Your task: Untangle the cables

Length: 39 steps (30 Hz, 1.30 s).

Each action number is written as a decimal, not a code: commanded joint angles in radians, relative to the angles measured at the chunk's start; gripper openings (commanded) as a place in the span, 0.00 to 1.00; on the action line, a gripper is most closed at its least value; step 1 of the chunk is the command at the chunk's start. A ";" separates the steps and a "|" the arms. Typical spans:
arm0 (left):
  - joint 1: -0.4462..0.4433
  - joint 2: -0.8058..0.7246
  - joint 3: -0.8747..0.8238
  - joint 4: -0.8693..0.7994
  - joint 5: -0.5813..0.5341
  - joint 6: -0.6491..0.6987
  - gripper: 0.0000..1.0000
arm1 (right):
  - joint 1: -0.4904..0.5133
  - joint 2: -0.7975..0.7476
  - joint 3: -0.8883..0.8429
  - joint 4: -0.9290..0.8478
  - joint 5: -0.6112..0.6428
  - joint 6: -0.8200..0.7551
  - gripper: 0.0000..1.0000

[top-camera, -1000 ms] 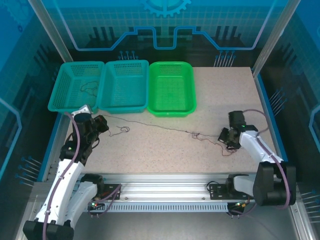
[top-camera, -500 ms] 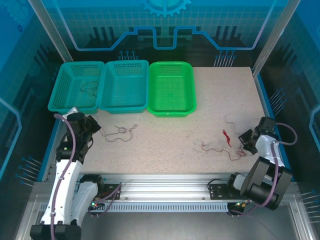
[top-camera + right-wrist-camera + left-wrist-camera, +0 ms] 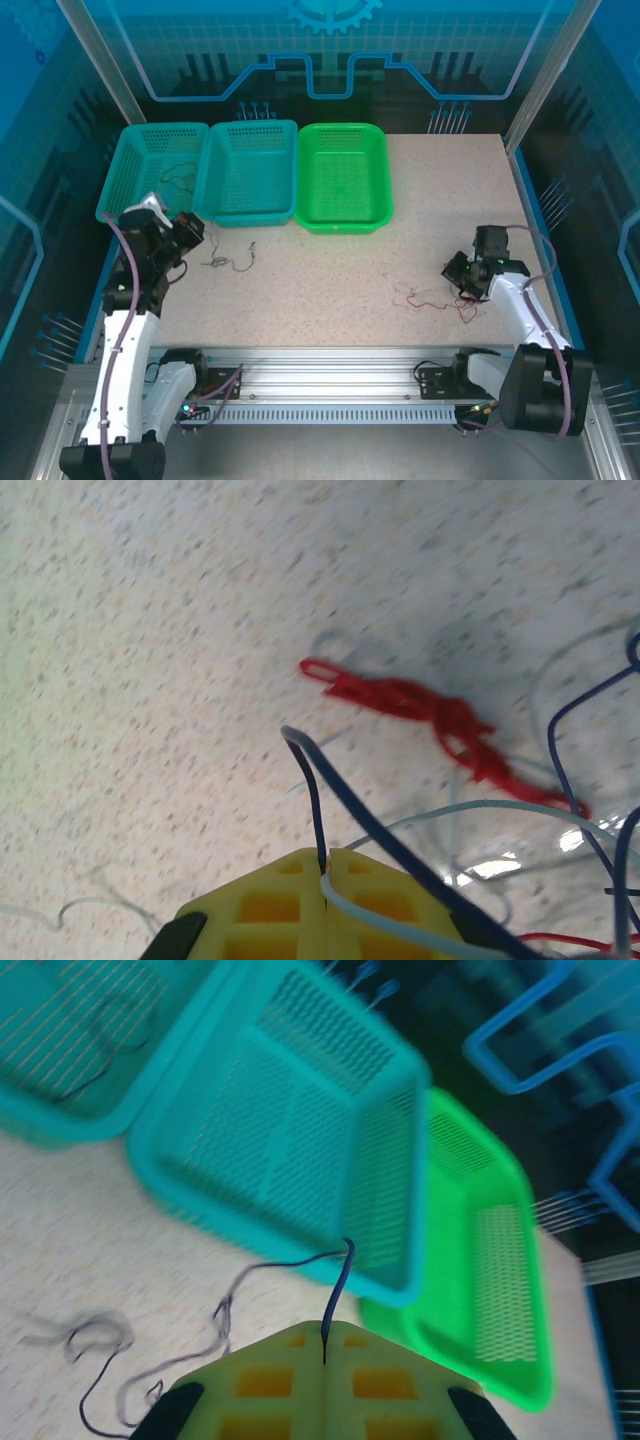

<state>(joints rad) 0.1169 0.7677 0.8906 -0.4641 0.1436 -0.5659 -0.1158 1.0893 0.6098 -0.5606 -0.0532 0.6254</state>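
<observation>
The left hand (image 3: 323, 1348) is pinching a dark wire (image 3: 338, 1280) drooping ahead of it. The right hand (image 3: 325, 865) is pinching dark and pale strands (image 3: 312, 790). The cables (image 3: 430, 298), featherlight, limp and slippery, are lying on the surface (image 3: 330, 300) beside each hand, and gripping near free ends looks wisest.

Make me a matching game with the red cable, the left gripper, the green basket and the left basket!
Things:
1 red cable
2 left gripper
3 green basket
4 left basket

States:
A shut on a dark cable
B rightmost basket
C wire inside
D on the table

Pairs: 1-D, 2-A, 3-B, 4-C
</observation>
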 commanded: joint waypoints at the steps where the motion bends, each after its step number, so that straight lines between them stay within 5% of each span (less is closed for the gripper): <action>1: 0.001 0.041 0.188 0.014 0.123 0.056 0.00 | 0.065 -0.022 -0.012 -0.038 0.010 0.040 0.00; 18: 0.047 0.587 0.876 0.097 -0.143 0.324 0.00 | 0.166 -0.057 0.021 -0.094 0.027 0.036 0.00; 37: 0.336 0.881 0.807 0.241 -0.133 0.280 0.00 | 0.172 -0.123 0.047 -0.175 0.044 -0.006 0.00; 39: 0.336 0.906 0.765 0.252 -0.110 0.252 0.09 | 0.172 -0.133 0.042 -0.177 0.043 -0.006 0.00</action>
<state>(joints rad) 0.4545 1.6386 1.7020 -0.2531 -0.0029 -0.2699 0.0406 0.9779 0.6331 -0.6994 -0.0246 0.6353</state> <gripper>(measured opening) 0.067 0.064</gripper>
